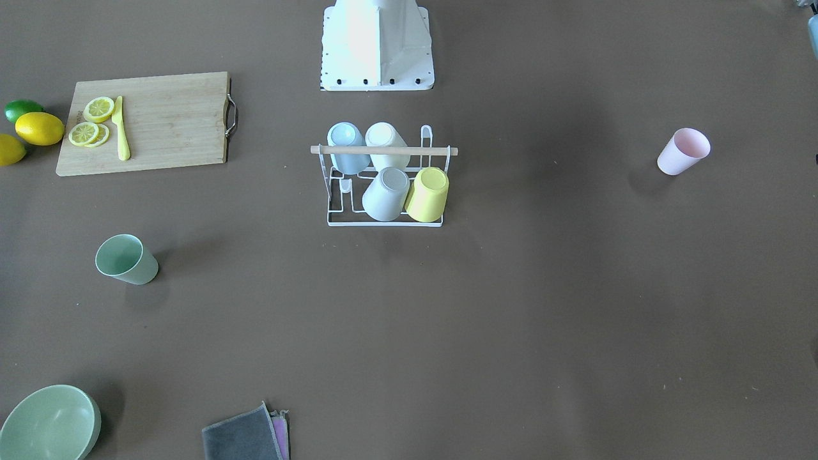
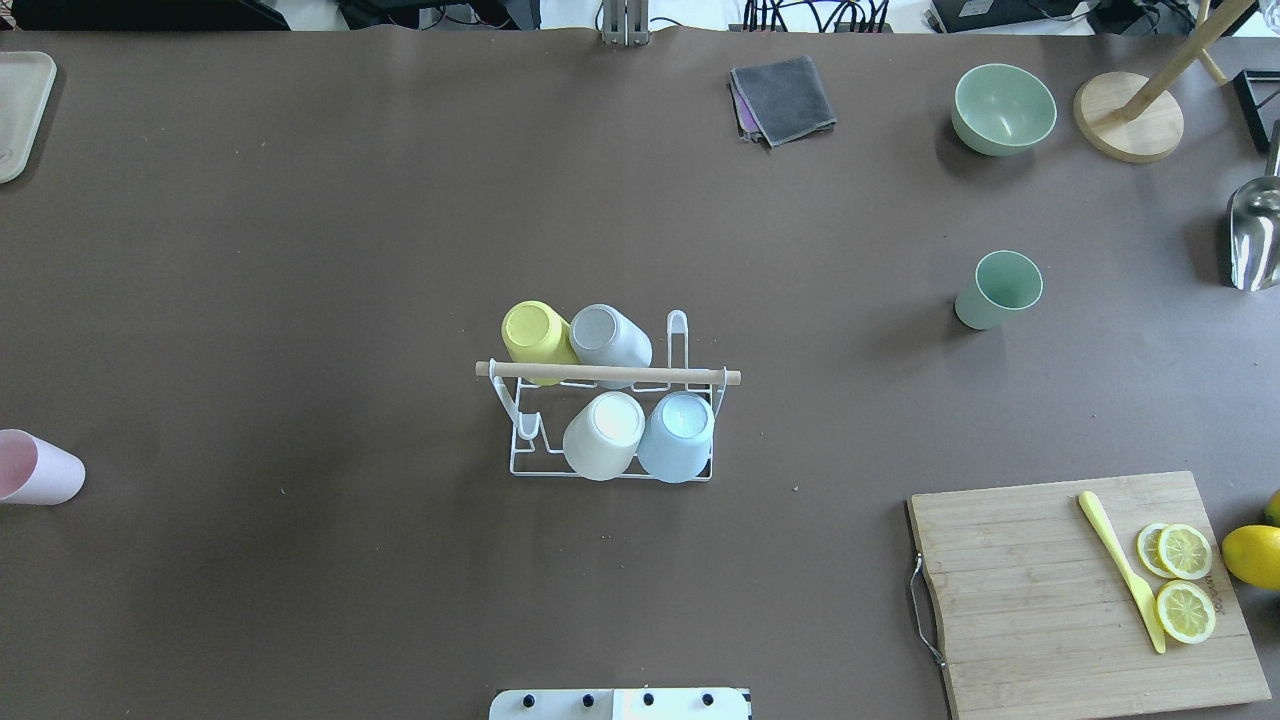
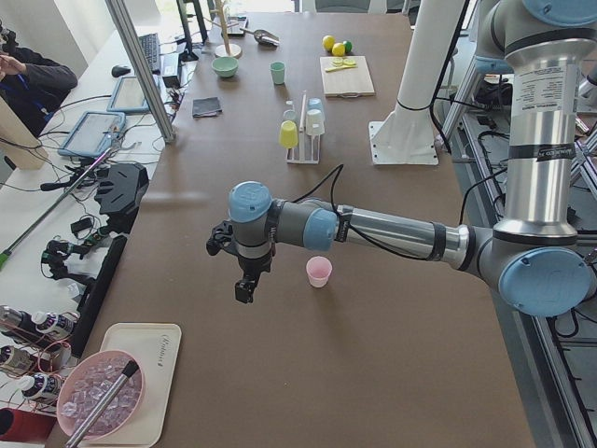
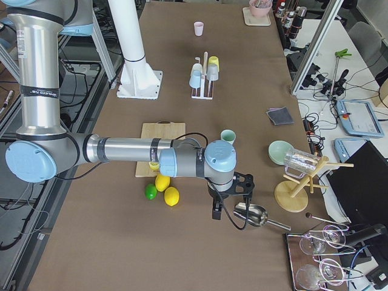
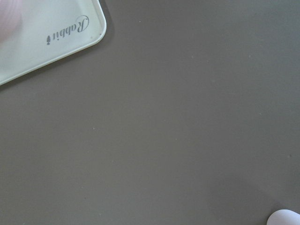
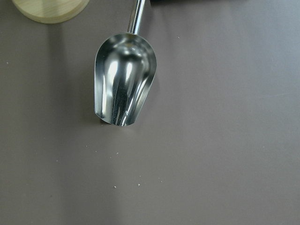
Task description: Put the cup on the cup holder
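The left gripper [image 3: 244, 289] hangs well clear of the cup holder [image 2: 600, 375], beyond the pink cup [image 2: 40, 470] on its left, and the right gripper [image 4: 216, 212] hangs past the green cup [image 2: 995, 292] on its right. Whether either is parted or closed cannot be told. Four upturned cups [image 2: 610, 435] sit on the holder, probably to drain, and two prongs [image 2: 677, 335] stand bare.
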